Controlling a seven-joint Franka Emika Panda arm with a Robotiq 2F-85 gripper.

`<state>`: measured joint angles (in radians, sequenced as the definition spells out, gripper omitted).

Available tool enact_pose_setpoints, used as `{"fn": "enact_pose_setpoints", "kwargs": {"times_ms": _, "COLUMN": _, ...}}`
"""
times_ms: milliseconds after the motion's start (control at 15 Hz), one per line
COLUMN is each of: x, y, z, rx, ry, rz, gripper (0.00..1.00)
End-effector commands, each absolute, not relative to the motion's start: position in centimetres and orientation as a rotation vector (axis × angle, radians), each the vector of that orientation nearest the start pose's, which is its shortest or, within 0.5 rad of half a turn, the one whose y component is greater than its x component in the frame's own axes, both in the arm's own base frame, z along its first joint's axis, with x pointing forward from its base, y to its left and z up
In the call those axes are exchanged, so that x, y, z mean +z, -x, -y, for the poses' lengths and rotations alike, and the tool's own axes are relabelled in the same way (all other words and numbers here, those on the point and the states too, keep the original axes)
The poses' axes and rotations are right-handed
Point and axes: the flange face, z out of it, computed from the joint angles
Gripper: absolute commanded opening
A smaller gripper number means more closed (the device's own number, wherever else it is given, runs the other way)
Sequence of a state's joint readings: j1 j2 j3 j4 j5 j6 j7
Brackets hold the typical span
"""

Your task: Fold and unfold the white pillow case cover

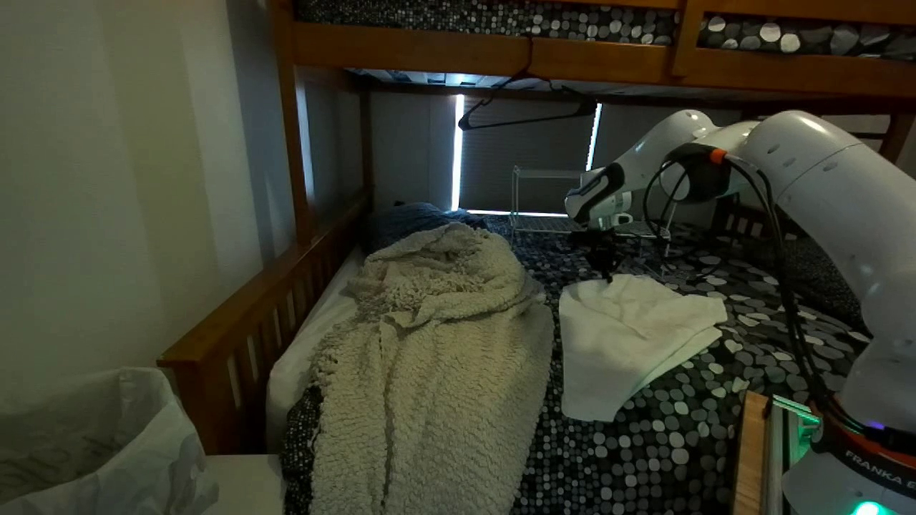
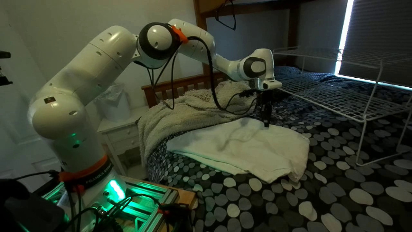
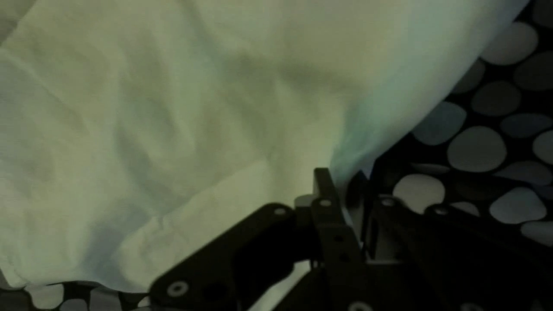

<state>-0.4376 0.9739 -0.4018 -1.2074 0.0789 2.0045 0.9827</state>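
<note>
The white pillow case cover lies creased on the speckled bedsheet (image 1: pixel 665 436) in both exterior views (image 1: pixel 630 350) (image 2: pixel 238 145). It looks folded over, with a lower layer showing along one side. My gripper points down at the cover's far part in both exterior views (image 1: pixel 607 277) (image 2: pixel 266 125). In the wrist view the gripper (image 3: pixel 348 181) has its fingers close together at an edge of the cover (image 3: pixel 173 129). Cover fabric runs into the narrow gap between them, with dark shadow there. I cannot tell whether the fingers pinch it.
A cream knitted blanket (image 1: pixel 444 357) is heaped beside the cover. A white wire rack (image 2: pixel 334 106) stands on the bed near the gripper. A black hanger (image 1: pixel 529 123) hangs from the upper bunk's wooden rail (image 1: pixel 486 50). A side rail (image 1: pixel 250 315) borders the bed.
</note>
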Motion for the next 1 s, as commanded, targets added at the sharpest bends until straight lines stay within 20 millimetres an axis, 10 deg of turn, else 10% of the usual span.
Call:
{"fn": "enact_pose_setpoints", "kwargs": {"times_ms": 0, "x": 20.9, "y": -54.8, "z": 48.9, "rx": 0.246, "ry": 2.243, "rz": -2.617, "gripper": 0.00}}
{"fn": "enact_pose_setpoints", "kwargs": {"times_ms": 733, "x": 25.3, "y": -50.2, "z": 45.6, "rx": 0.411, "ry": 2.377, "rz": -2.800, "gripper": 0.00}}
{"fn": "enact_pose_setpoints", "kwargs": {"times_ms": 933, "x": 25.0, "y": -52.5, "z": 46.7, "rx": 0.309, "ry": 2.415, "rz": -2.728, "gripper": 0.01}}
